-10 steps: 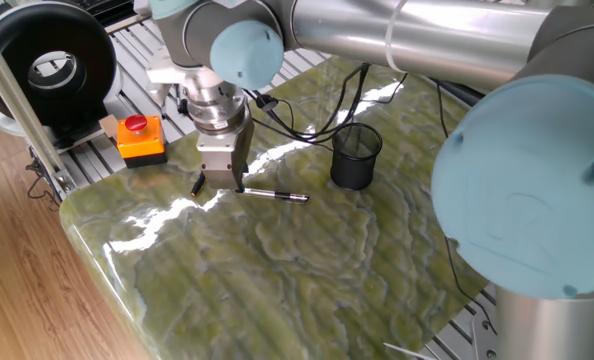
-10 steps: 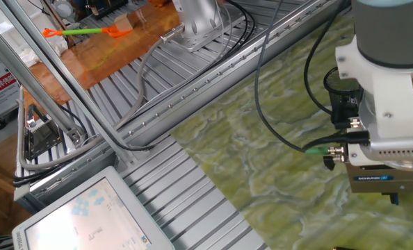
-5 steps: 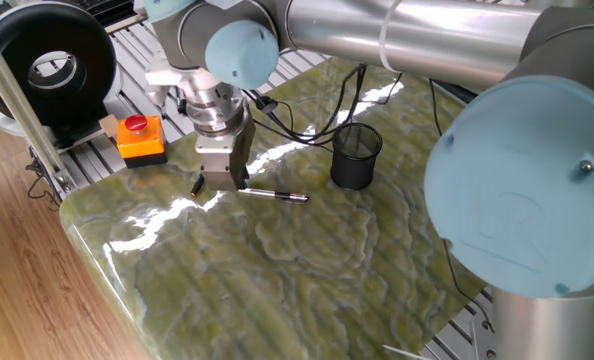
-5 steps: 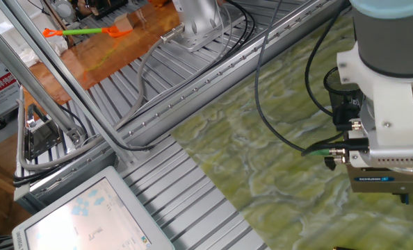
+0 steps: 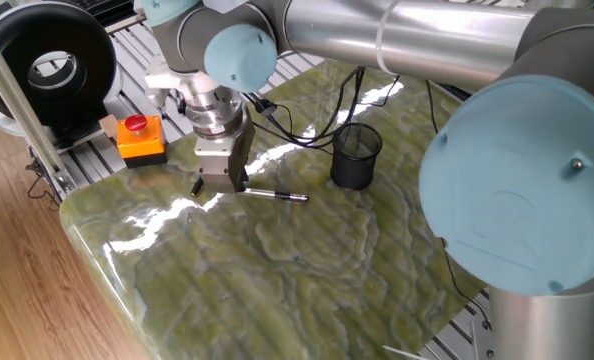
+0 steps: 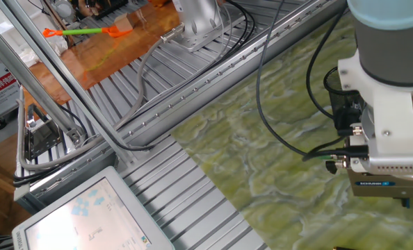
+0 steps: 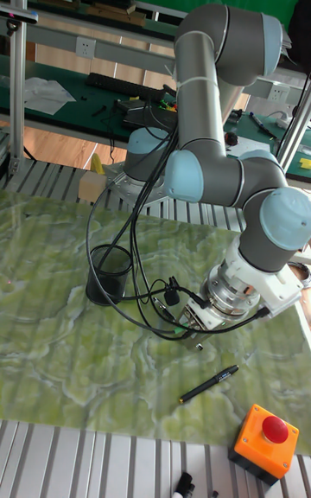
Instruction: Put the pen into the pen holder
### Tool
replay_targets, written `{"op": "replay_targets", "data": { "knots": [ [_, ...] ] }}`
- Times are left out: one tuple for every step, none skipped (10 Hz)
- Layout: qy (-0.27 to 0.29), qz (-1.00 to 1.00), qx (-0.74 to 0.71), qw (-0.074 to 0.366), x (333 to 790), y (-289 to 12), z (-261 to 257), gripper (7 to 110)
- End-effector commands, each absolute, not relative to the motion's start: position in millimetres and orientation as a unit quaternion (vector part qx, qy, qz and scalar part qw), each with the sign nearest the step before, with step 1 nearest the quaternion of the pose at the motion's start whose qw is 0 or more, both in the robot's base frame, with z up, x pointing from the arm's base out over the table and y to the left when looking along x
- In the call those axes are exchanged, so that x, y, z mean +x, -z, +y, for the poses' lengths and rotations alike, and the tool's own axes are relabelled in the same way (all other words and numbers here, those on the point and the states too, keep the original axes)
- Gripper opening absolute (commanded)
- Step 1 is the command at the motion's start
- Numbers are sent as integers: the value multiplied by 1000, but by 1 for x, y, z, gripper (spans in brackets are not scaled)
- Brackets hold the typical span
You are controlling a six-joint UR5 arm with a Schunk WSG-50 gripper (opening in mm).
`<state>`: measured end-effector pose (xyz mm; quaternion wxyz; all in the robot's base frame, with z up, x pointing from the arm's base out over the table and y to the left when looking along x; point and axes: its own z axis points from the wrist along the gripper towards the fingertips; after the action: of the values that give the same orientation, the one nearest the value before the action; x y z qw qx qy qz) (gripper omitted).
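Observation:
The slim silver-grey pen [image 5: 276, 195] lies flat on the green marbled table, its left end right under my gripper [image 5: 231, 186]. The gripper hangs straight down, fingertips a little above the table over that pen end. Its body hides the gap between the fingers, so I cannot tell whether they are open or shut. The black mesh pen holder [image 5: 356, 157] stands upright to the right of the pen, apart from it, with a cable draped next to it. In the tall fixed view the pen holder [image 7: 109, 274] is left of the gripper [image 7: 198, 341], and the gripper and cables partly hide the pen.
An all-black pen [image 7: 209, 384] lies between the gripper and the orange box with a red button [image 7: 264, 443]. That button box [image 5: 141, 138] sits at the table's corner. Black cables [image 5: 307, 125] trail across the table to the wrist. The table edge [image 5: 107, 250] is close on the near left.
The arm has crept a little; in the other fixed view the gripper body has shifted slightly right and down. The pen and the pen holder have not moved.

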<state>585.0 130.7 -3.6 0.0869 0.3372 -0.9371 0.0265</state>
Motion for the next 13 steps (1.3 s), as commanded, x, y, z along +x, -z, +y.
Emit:
{"op": "replay_targets", "data": {
  "knots": [
    [-20, -939, 333, 87, 585, 5, 133, 22],
    [-17, -939, 331, 89, 583, 4, 135, 22],
    [-20, -940, 326, 99, 580, 1, 135, 22],
    [-27, -939, 324, 108, 576, -1, 132, 22],
    [-33, -938, 323, 122, 571, -3, 128, 22],
    [-42, -935, 323, 137, 565, -6, 122, 22],
    [-48, -934, 323, 144, 563, -7, 119, 22],
    [-50, -934, 323, 147, 563, -4, 117, 7],
    [-54, -933, 322, 152, 563, 0, 116, 7],
    [-61, -931, 319, 166, 558, -2, 114, 7],
    [-71, -929, 314, 185, 553, -10, 115, 7],
    [-84, -925, 316, 192, 553, -14, 109, 7],
    [-84, -924, 319, 195, 552, -13, 108, 7]
  ]
}}
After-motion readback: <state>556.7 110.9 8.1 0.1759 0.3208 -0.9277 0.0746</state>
